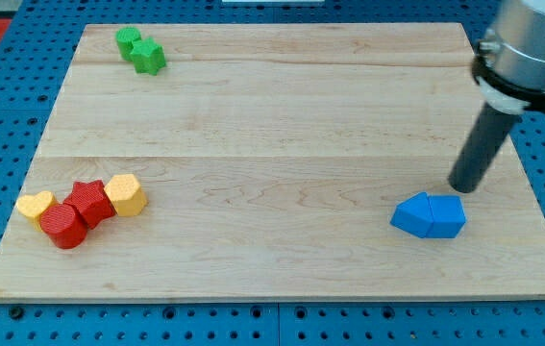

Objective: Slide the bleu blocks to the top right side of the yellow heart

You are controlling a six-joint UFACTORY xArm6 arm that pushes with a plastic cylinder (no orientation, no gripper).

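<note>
The tip [463,186] sat just above the two touching blue blocks [429,215] at lower right, no jaws on that rod, yellow heart [35,205] way over at lower left.

The bench [282,125] looks like pale, smooth, matt wood with visible grain, and the blue blocks [429,215] like matt plastic.

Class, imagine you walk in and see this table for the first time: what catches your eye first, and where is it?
First, the dark rod at the view's right, my tip just above the two blue blocks, which sit touching at lower right. Next, the cluster at lower left: a yellow heart, a red cylinder, a red star and another yellow block. Two green blocks sit at top left.
</note>
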